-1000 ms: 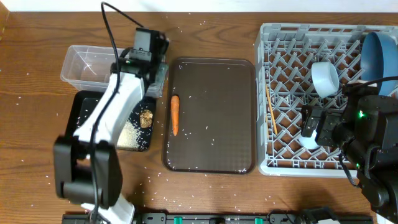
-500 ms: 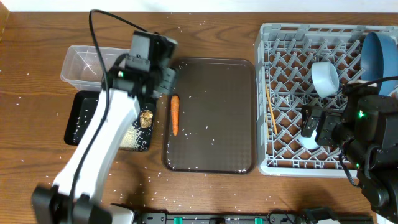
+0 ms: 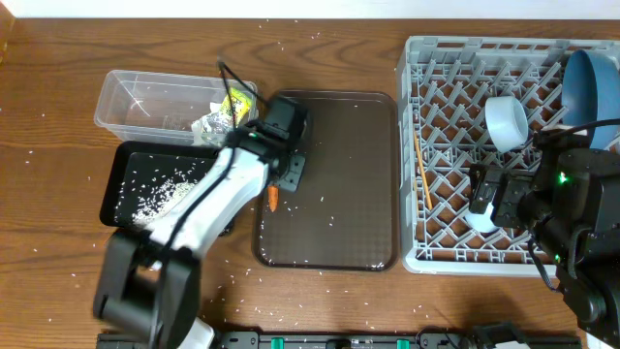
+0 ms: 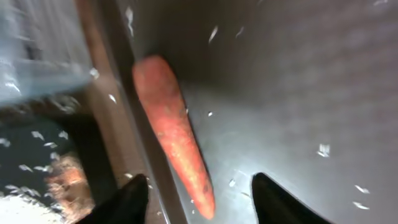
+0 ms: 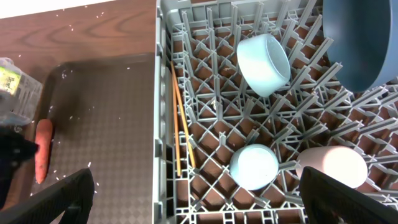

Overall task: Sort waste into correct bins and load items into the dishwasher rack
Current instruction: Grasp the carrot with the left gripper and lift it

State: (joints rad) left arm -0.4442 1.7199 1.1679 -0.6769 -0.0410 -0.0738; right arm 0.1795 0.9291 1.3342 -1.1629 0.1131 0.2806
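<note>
The orange carrot (image 4: 171,134) lies along the left rim of the dark brown tray (image 3: 339,194). My left gripper (image 4: 202,202) hangs over its narrow tip, open, one finger on each side, touching nothing. From overhead only the carrot tip (image 3: 274,201) shows below that left gripper (image 3: 283,173). The clear tub (image 3: 145,102) holds crumpled paper and a yellow-green wrapper (image 3: 232,102). Rice is scattered in the black tub (image 3: 126,189). My right gripper (image 5: 205,205) stands wide open above the grey rack (image 5: 163,93), over a light-blue cup (image 5: 254,167).
In the rack are a white bowl (image 5: 264,62) on its side, a pink cup (image 5: 333,167), a dark-blue plate (image 5: 364,37) and chopsticks (image 5: 180,124). A brown lump (image 4: 62,180) sits in the black tub. Loose rice grains dot the tray and table.
My left gripper opened over the clear tub, then swung right and down to the carrot. The wrapper and paper now lie in the clear tub. The right arm has not moved.
</note>
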